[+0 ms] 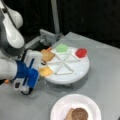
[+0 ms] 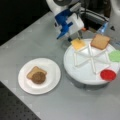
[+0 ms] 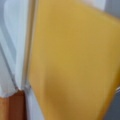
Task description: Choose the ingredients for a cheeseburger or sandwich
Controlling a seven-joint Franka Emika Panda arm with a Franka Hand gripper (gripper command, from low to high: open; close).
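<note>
In a front view: gripper low at the left edge of the white divided tray, right against the yellow cheese square. Cheese flat on the tray's rim, just to the view's right of the fingertips. The jaws are spread, not pinched on the cheese. Tan toast square next up, green leaf and red disc farther round, each on the rim outside the raised white ribs. At the view's bottom, white round plate carrying a toast slice with the brown round patty on top: sandwich begun, no top slice.

In a front view: gripper coming down from the view's top onto the tray rim, tips at the upper edge of the cheese square. Toast just right of it, leaf and disc at the far right. Plate well apart at lower left, patty dark, round and matte on its tan slice.

Wrist view: nearly filled by the cheese, smooth, flat, plain yellow, straight-edged, very close. White tray surface at left, a corner of orange-brown toast at lower left. No fingertips visible.
</note>
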